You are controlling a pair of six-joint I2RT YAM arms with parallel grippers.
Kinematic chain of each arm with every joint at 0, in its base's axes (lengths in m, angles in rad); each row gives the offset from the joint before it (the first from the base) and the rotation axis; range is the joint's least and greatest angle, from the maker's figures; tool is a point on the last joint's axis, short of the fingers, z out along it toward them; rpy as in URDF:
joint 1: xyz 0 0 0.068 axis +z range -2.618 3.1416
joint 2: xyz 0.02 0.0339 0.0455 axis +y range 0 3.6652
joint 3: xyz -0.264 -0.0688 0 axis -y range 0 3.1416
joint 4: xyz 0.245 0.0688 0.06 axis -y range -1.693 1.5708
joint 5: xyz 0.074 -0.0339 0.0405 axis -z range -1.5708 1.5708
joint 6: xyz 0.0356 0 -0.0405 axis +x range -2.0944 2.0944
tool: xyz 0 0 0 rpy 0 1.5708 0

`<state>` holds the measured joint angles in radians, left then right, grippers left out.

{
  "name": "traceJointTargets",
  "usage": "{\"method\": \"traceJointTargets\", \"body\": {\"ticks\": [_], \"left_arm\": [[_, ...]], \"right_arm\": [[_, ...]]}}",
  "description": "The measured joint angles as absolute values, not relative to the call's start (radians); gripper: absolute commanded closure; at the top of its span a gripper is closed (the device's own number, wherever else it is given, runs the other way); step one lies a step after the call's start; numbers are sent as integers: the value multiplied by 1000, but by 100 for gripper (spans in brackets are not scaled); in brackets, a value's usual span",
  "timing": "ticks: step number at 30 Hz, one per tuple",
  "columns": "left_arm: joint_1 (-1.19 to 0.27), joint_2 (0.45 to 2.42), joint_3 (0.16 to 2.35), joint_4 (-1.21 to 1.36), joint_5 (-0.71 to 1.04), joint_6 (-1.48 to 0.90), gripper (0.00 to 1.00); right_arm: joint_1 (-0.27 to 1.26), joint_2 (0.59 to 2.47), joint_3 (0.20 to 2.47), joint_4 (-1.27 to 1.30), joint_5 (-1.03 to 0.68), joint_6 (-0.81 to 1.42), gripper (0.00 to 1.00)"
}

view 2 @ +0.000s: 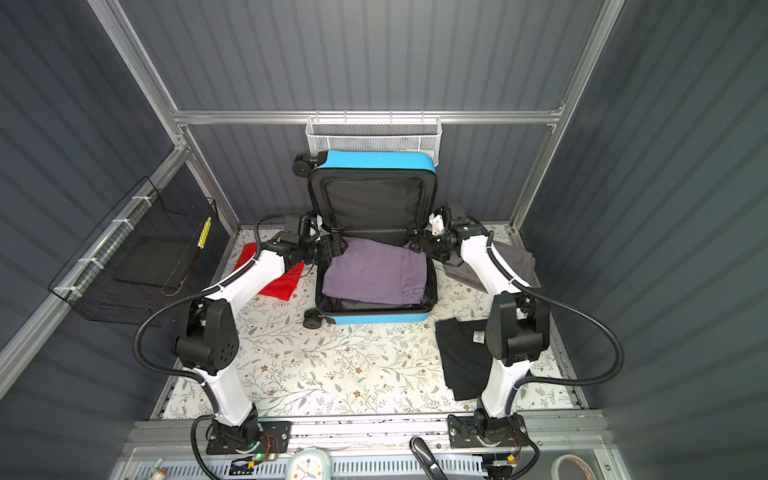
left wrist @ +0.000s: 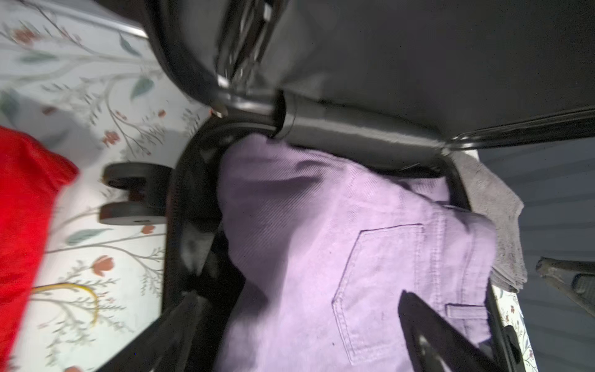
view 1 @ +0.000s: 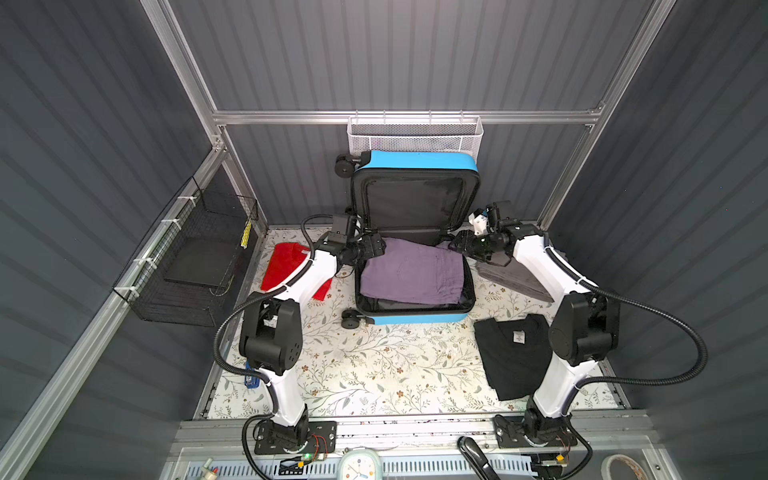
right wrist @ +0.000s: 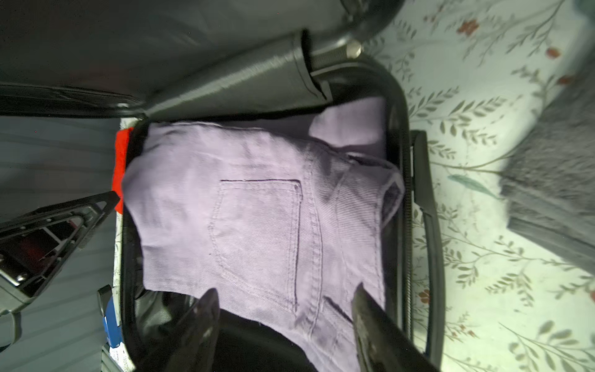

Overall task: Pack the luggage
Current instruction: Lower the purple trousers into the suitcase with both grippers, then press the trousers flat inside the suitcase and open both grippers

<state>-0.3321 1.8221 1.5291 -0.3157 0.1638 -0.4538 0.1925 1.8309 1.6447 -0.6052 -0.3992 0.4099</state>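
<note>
- The luggage (view 1: 415,319) sits on the flowery table (view 1: 374,365), toward 12 o'clock from the table's middle in both top views. It is open: the bottom half lies flat and the lid stands up at the back.
- The top of the lid is just in front of the white mesh basket (view 1: 415,135), which hangs at 12 o'clock on the back wall.
- Purple trousers (view 1: 411,272) lie folded inside the bottom half (a back pocket shows in both wrist views). They fill most of it.
- The left gripper (view 1: 374,246) hangs over the luggage's 10 o'clock corner, close to the hinge. Its jaws are wide apart and hold nothing.
- The right gripper (right wrist: 286,288) hangs over the 2 o'clock corner. Its two fingers (right wrist: 367,322) are apart, with the trousers under them, not pinched.
- A red cloth (view 1: 286,262) lies on the table at 9 o'clock from the luggage, partly under the left arm.
- A grey towel (view 1: 515,278) lies at 3 o'clock, just beside the luggage.
- A black shirt (view 1: 511,353) lies flat at 4 o'clock, apart from the luggage, with a small white tag on it.
- A black wire basket (view 1: 187,266) hangs on the side wall at 9 o'clock, well apart from the luggage.
</note>
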Motion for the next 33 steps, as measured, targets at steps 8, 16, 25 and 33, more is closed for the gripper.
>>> {"method": "traceJointTargets", "body": {"ticks": [8,16,25,33], "left_arm": [[-385,1813,1689,-329,179,-413,0],[-459,1981,1746,-310,221,-406,0],[-426,2037,1623,-291,105,-411,0],[-414,2014,1533,-241,51,-422,0]], "right_arm": [[211,1825,1652,-599,-408,416,38],[241,1903,1631,-571,-408,446,40],[248,2047,1657,-571,-376,472,40],[287,2158,1793,-609,-371,474,40]]}}
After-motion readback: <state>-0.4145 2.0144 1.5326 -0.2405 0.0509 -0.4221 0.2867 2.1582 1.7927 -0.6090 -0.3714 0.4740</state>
